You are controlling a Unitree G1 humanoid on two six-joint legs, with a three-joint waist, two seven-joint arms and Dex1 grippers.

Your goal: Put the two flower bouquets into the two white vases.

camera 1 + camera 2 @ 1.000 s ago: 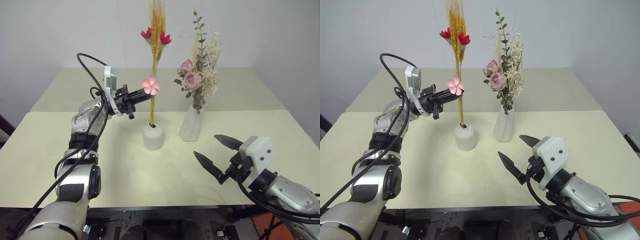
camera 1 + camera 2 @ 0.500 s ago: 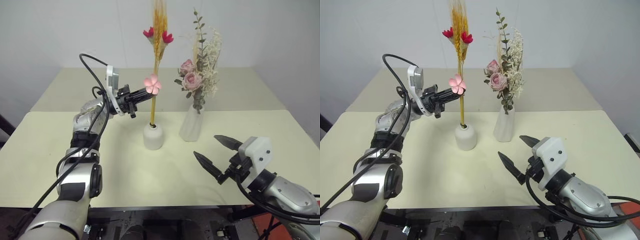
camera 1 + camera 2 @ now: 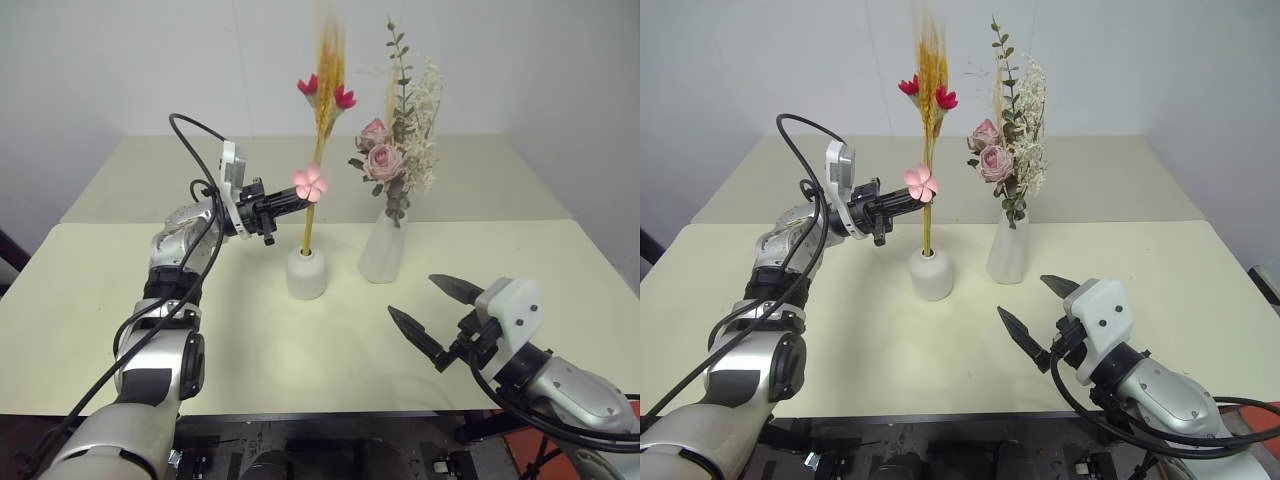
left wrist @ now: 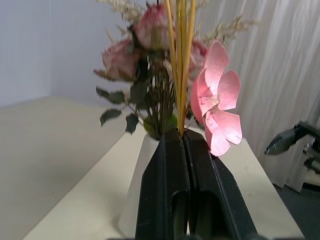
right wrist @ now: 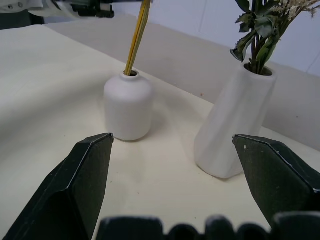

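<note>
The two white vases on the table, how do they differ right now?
The short vase is squat and rounded; the tall vase is tapered and leans slightly. The short vase holds the thin yellow-stalked bundle, with the left gripper shut on its stalks; the tall vase holds the bushy rose bouquet, which no gripper touches. Both are matte white and stand side by side on the table.

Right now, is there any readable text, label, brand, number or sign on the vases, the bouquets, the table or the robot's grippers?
None: no text, label or number can be read.
The short vase and the tall vase are plain white.
The table is bare of marks.
The left gripper and right gripper have plain black fingers.
</note>
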